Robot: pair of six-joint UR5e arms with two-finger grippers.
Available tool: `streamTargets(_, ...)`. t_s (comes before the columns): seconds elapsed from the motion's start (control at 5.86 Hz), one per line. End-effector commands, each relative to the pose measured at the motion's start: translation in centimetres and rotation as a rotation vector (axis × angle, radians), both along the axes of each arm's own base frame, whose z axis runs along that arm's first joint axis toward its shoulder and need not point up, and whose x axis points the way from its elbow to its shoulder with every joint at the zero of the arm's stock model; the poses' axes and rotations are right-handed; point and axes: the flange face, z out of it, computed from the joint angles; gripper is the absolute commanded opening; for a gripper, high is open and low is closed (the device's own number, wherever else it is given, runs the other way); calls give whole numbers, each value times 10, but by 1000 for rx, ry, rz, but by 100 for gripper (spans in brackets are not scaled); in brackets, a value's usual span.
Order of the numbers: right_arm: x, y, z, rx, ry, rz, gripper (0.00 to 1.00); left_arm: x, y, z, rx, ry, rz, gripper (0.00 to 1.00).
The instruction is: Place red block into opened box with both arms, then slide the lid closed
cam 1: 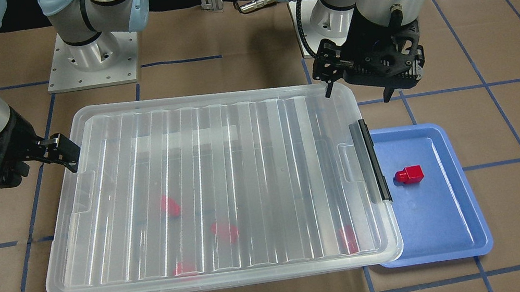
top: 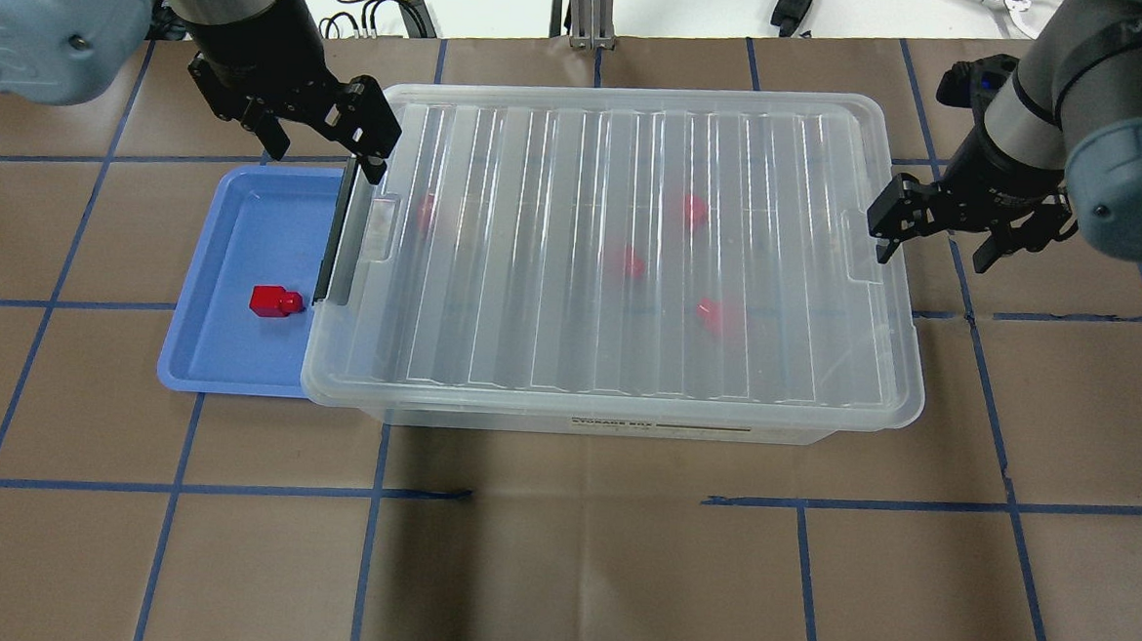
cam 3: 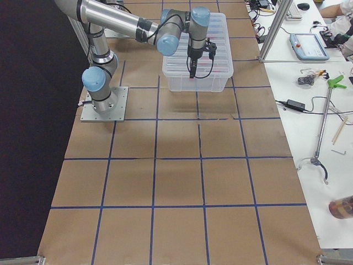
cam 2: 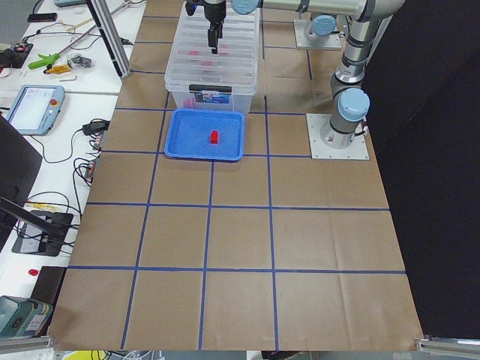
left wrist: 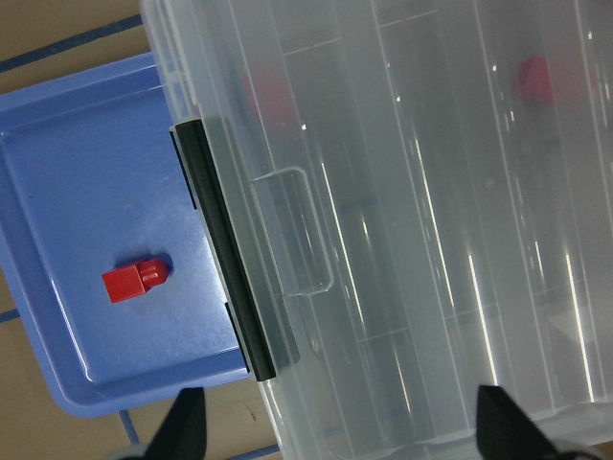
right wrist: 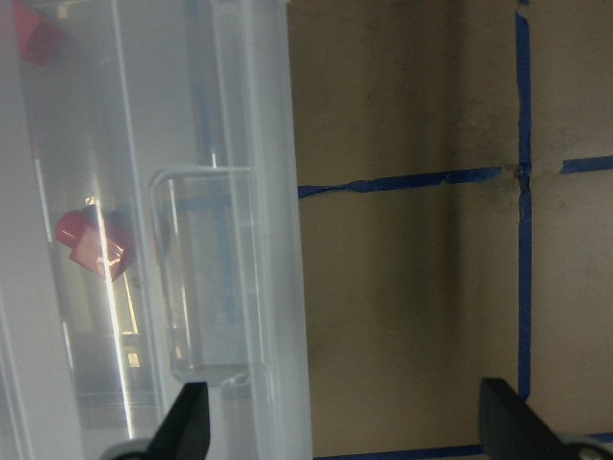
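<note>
The ridged clear lid lies over the whole top of the clear box. Blurred through it, several red blocks rest on the box floor. One more red block sits alone in the blue tray. My left gripper hangs open above the box's far corner, by the black latch. At the opposite short end my right gripper is open too, one finger close to the lid's edge, the other over bare table. Neither holds anything.
The blue tray lies tucked partly under the box's latch end. Brown paper with blue tape lines covers the table. The arm bases stand behind the box. Benches with tools and cables run beside the table.
</note>
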Motion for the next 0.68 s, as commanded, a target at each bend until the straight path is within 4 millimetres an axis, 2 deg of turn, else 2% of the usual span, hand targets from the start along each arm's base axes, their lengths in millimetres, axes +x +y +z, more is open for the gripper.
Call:
streamTargets(0.0,-4,2,-20,25,-9,2,100,5,-4,-1,-9,-1,-64,98)
streamTargets(0.17,-5,1,-20,21,-8,6,100,6,-9,4,-21,5,-86,98)
streamTargets(0.51,-8,-4,-23,2,-4,83,100,11,-12,-7,1,10,-128,97)
